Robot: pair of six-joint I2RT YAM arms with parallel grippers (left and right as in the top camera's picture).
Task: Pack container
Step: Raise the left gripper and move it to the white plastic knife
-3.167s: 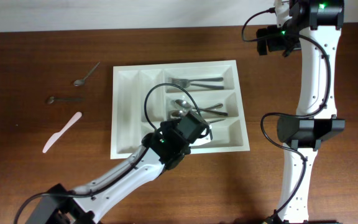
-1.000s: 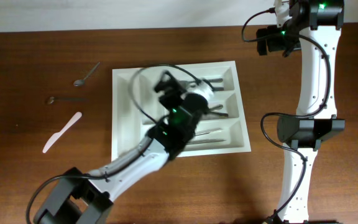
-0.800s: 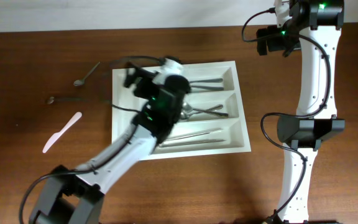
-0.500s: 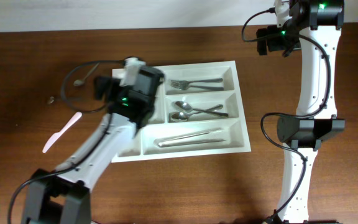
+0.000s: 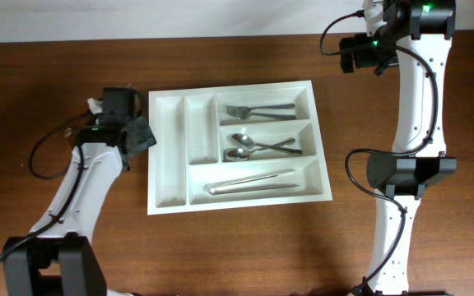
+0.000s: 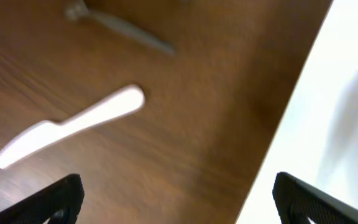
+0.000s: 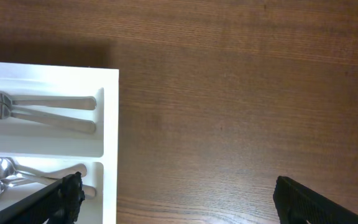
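- knife (image 6: 67,124) lies on the table (image 6: 185,124), left of the tray;
- left gripper (image 6: 176,183) hovers between knife and tray, jaws spread, empty;
- tray (image 5: 167,148) sits mid-table, holding forks (image 5: 257,109) and spoons (image 5: 257,146);
- right gripper (image 7: 176,185) is beyond the tray's right corner, jaws spread, empty.

The container (image 5: 169,156), a white rectangular plastic tray, lies flat in the middle of the wooden table (image 5: 245,247), turned slightly off square. Two narrow long compartments run near to far on its left. Three wider ones stack on its right, holding forks (image 5: 257,109) farthest, spoons (image 5: 257,146) in the middle and slim metal pieces (image 5: 257,181) nearest
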